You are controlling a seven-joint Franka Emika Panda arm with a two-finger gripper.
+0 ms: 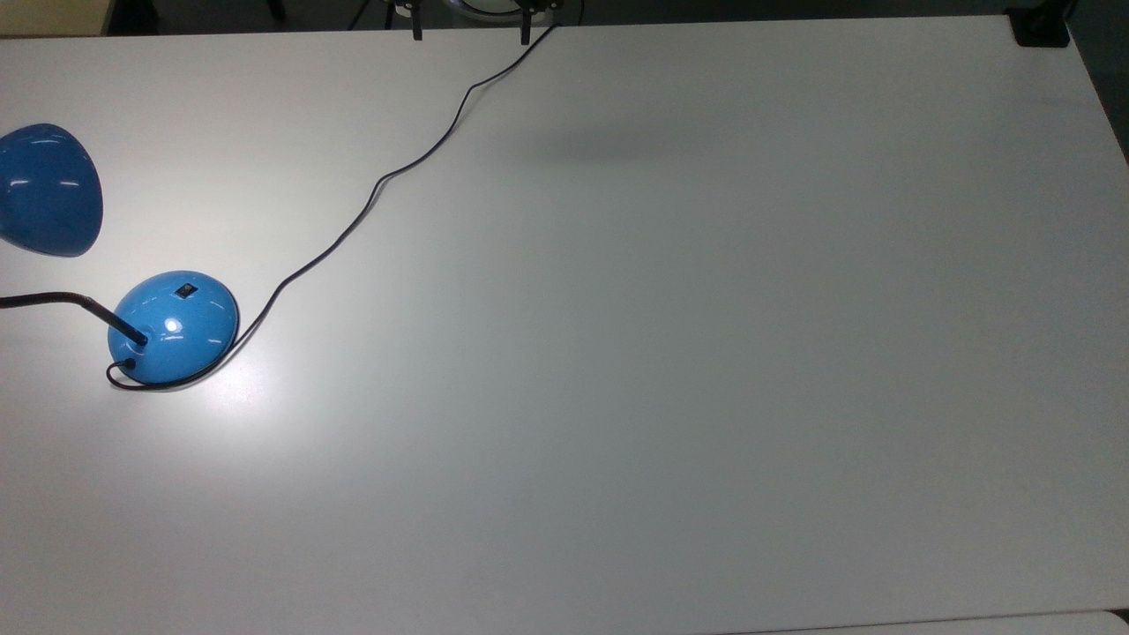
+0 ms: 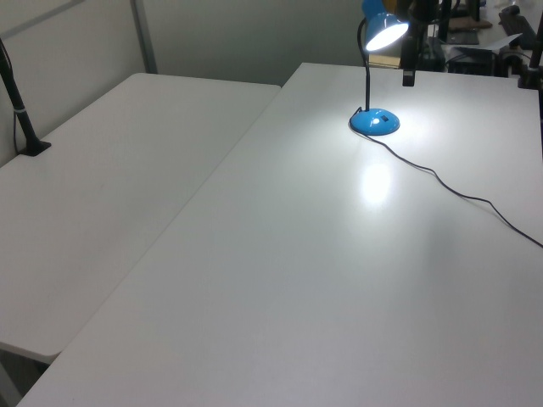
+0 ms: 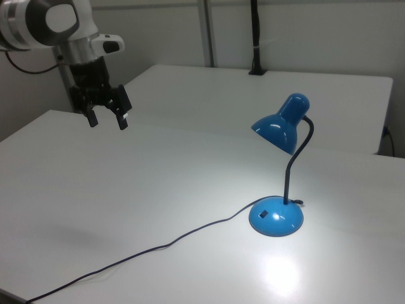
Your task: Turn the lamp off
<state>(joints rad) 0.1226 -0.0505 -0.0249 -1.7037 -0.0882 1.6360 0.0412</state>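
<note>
The blue lamp stands on the white table (image 1: 670,353), near the top view's left edge. Its dome base (image 1: 174,326) bears a small black switch (image 1: 185,290), and the blue shade (image 1: 44,190) hangs over the table. The lamp is lit: the shade (image 2: 383,30) glows and throws a bright patch on the table beside the base (image 2: 375,122). In the right view the base (image 3: 276,218) sits under the shade (image 3: 278,130) on a bent black neck. A black cord (image 1: 379,181) runs from the base to the far table edge. My gripper (image 3: 107,118) hangs open and empty above the table, far to the right view's left of the lamp.
A second white table (image 2: 110,170) adjoins this one along a seam. A black post (image 3: 255,38) is clamped at its far edge. A black clamp (image 1: 1041,31) sits at the top view's upper right corner. The cord (image 3: 158,247) crosses the table between gripper and lamp.
</note>
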